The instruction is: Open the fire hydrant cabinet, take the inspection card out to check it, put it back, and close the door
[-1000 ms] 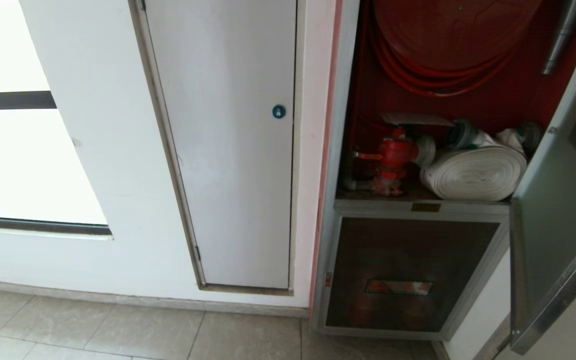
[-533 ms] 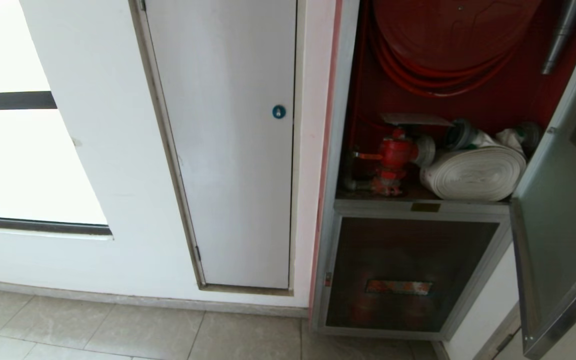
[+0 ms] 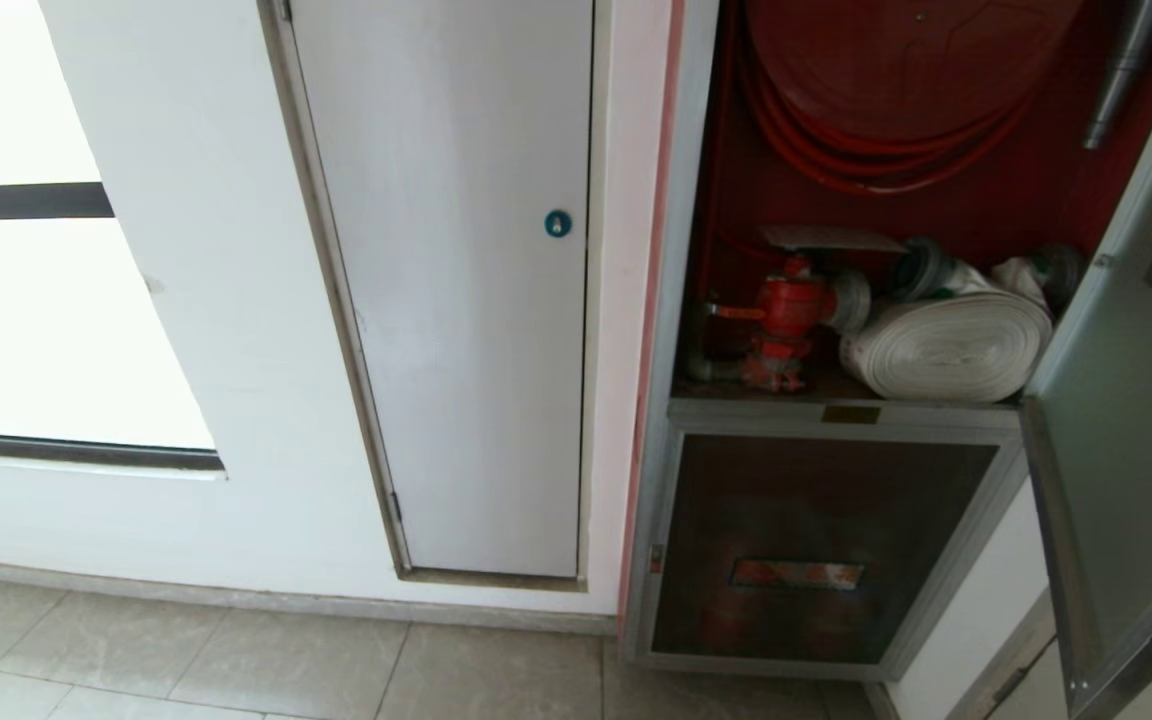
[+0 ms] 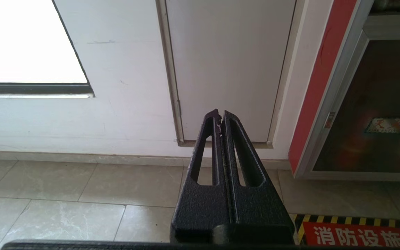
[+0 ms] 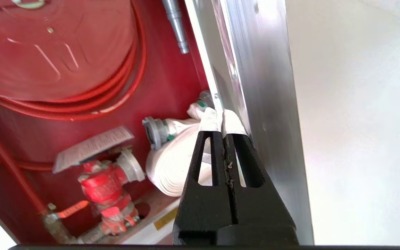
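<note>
The right gripper (image 5: 223, 116), fingers pressed together and empty, points at the open door's (image 3: 1126, 420) edge. The inspection card (image 5: 92, 147) rests atop the red valve (image 5: 104, 189) inside the fire hydrant cabinet (image 3: 726, 200). The left gripper (image 4: 219, 116), likewise closed, hangs low toward the floor (image 4: 64, 194).

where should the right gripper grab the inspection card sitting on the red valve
Grip the inspection card by its free front edge, coming in from the open front of the fire hydrant cabinet. It lies flat atop the red valve, overhanging it, so thin jaws could likely pinch it edge-on. The right gripper is shut and must open first.
</note>
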